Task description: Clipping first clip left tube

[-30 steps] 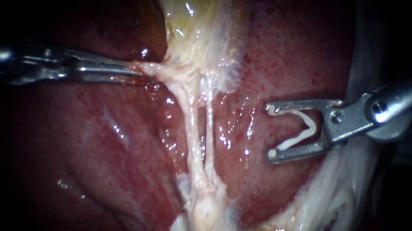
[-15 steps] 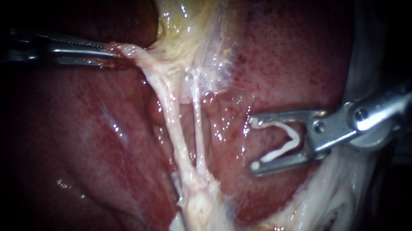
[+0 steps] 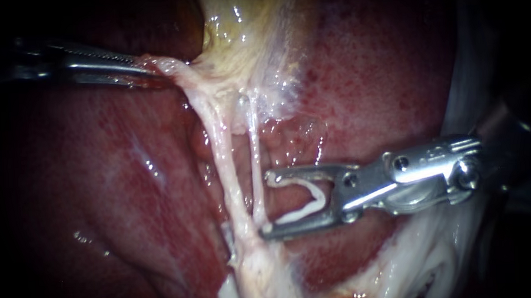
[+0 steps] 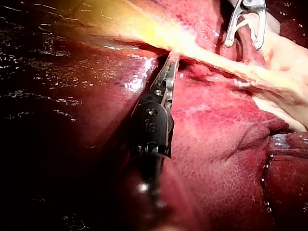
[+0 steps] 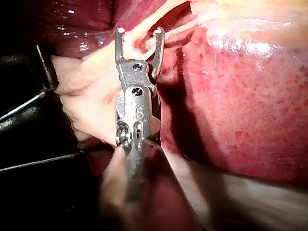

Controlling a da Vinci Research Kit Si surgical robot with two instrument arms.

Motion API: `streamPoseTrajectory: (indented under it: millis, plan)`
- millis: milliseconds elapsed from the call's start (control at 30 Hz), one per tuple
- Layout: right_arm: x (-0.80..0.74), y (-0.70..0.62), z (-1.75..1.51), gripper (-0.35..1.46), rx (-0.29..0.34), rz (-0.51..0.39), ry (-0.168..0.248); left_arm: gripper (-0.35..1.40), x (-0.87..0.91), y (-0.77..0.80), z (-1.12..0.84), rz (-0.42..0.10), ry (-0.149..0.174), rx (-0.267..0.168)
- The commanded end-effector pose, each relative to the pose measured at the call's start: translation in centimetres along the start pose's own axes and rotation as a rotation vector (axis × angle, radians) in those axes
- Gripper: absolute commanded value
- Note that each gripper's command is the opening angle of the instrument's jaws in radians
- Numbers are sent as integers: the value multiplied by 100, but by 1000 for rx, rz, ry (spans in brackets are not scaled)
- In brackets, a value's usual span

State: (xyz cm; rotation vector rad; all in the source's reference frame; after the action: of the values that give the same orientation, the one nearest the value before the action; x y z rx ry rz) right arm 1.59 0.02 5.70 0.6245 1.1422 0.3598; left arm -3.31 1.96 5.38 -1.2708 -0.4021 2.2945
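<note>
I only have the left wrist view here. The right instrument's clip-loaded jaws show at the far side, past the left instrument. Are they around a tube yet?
Observer: Not yet. In the endoscope view the right instrument holds the clip spread wide, with the jaw tips right next to the right tube. No tube lies inside the clip.
Reviewer: Where is the left tube, then?
Observer: The left tube lies beyond the right tube, on the side away from the jaws.

Left instrument (image 3: 152, 67) clenched, right instrument (image 3: 268, 203) spread.
</note>
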Motion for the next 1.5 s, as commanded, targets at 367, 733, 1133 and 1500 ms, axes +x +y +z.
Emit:
streamPoseTrajectory:
  millis: [367, 733, 1133, 1500]
  plan:
    - [-28, 21, 17, 50, 45, 65, 11, -35, -2, -1, 1, 1, 0, 0]
    - [-44, 24, 35, 49, 110, 81, -4, -35, -3, -1, 2, 2, 0, 1]
    - [-40, 24, 59, 49, 154, 101, 27, -35, -3, -1, 2, 2, 0, 1]
    - [-35, 23, 86, 49, 189, 114, 40, -35, -3, -1, 4, 1, 0, 2]
